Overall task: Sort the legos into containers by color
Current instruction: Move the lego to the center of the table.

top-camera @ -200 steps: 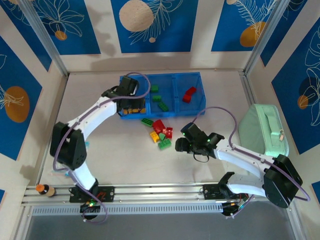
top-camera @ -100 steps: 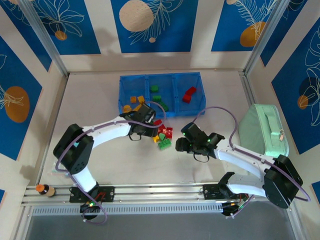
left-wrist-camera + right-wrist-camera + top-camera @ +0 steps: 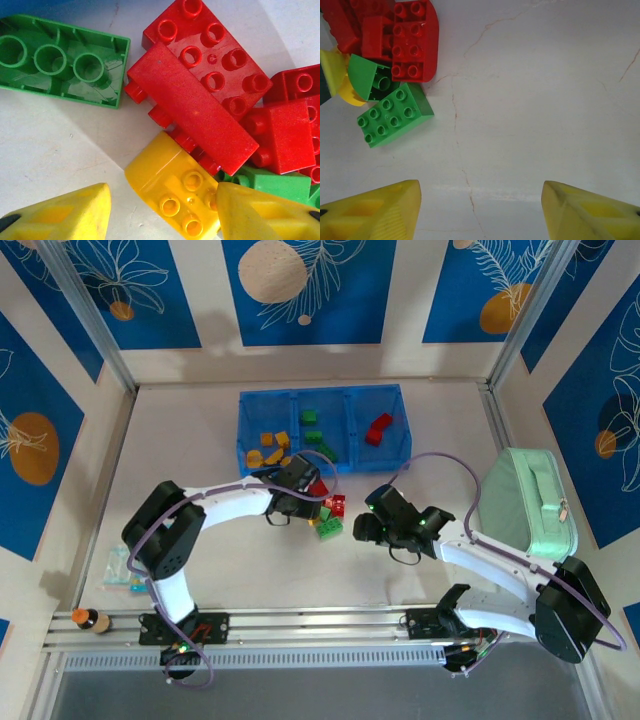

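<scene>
Loose legos lie in a pile just in front of the blue tray: red bricks [image 3: 331,504] [image 3: 210,95], a green one [image 3: 328,529] [image 3: 394,120] and an upturned green one [image 3: 60,62]. My left gripper [image 3: 305,498] [image 3: 162,202] is down at this pile, open around a yellow brick [image 3: 172,192]. Its right finger [image 3: 265,215] touches the brick, while the left finger [image 3: 65,215] stands apart from it. My right gripper [image 3: 364,528] [image 3: 480,210] hangs open over bare table to the right of the pile. The containers [image 3: 395,392] hold orange-yellow bricks [image 3: 272,448] on the left, green [image 3: 315,436] in the middle and red [image 3: 378,428] on the right.
A pale mint-green case [image 3: 525,502] stands at the right side of the table. A small bottle [image 3: 88,618] and a plastic packet [image 3: 120,568] lie near the front left corner. Walls close off the table at the back and sides.
My left arm swung from the tray's left compartment down to the pile, and its jaws have narrowed around the yellow brick. The right arm has barely moved.
</scene>
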